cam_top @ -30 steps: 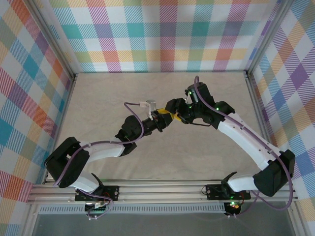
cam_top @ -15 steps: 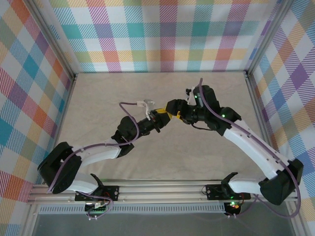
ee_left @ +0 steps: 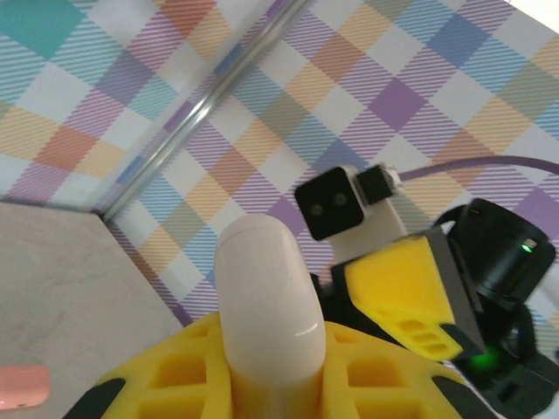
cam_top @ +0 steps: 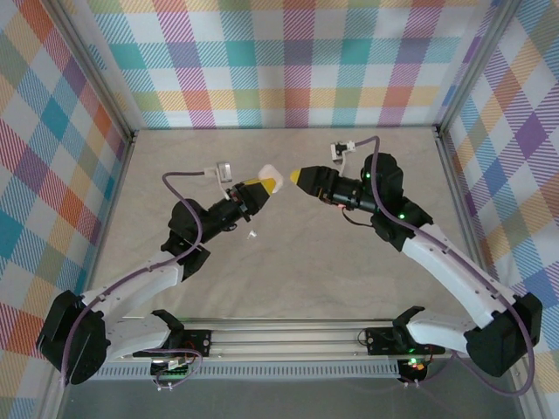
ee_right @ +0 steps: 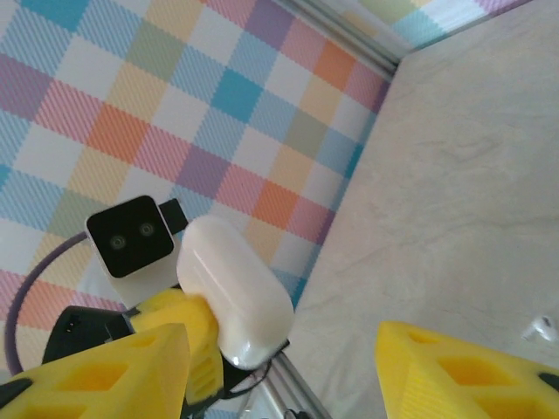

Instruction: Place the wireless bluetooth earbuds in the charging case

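My left gripper (cam_top: 262,184) is shut on a closed white charging case (cam_top: 272,177), held above the table's back middle. In the left wrist view the case (ee_left: 266,297) stands up between my yellow fingers (ee_left: 384,375). My right gripper (cam_top: 300,179) hangs just right of it, open, not touching the case. In the right wrist view its fingers (ee_right: 463,375) stand wide apart with nothing between them, and the case (ee_right: 236,288) is ahead on the left. One tiny white earbud (cam_top: 251,234) lies on the table below the left gripper and also appears as a white earbud (ee_right: 541,327) at the right edge.
A coral-pink rounded thing (ee_left: 22,387) lies on the table at the left wrist view's lower left edge. Plaid walls (cam_top: 297,61) and metal frame posts (cam_top: 454,166) enclose the beige table (cam_top: 349,279). Both arms reach diagonally over the table's middle.
The two grippers, close together a second ago, have drawn apart. My left gripper has swung left and back with the case, uncovering the white earbud on the table.
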Robot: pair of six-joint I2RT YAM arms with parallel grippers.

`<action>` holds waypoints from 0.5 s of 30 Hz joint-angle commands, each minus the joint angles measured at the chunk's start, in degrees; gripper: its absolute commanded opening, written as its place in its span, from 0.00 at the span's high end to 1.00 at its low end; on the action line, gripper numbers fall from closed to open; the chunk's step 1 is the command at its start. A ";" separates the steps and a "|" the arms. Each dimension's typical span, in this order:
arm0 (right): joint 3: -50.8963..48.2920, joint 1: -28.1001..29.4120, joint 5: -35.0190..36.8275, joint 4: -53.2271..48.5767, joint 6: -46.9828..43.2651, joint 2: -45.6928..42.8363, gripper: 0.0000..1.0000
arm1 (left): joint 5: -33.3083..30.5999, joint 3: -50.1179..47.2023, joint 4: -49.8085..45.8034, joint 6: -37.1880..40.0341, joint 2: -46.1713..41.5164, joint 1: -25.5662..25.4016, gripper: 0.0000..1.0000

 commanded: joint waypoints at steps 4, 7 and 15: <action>1.27 -0.12 -8.71 14.41 5.79 4.29 0.47 | 3.12 -0.66 1.71 -4.46 -0.81 0.46 1.00; 0.55 -0.04 -9.77 15.66 7.18 5.17 0.50 | 2.20 -0.67 1.74 -4.84 -1.42 0.60 1.00; -1.83 0.58 -11.15 18.09 8.97 6.22 0.53 | 1.62 -0.51 4.27 -7.61 -0.52 1.34 1.00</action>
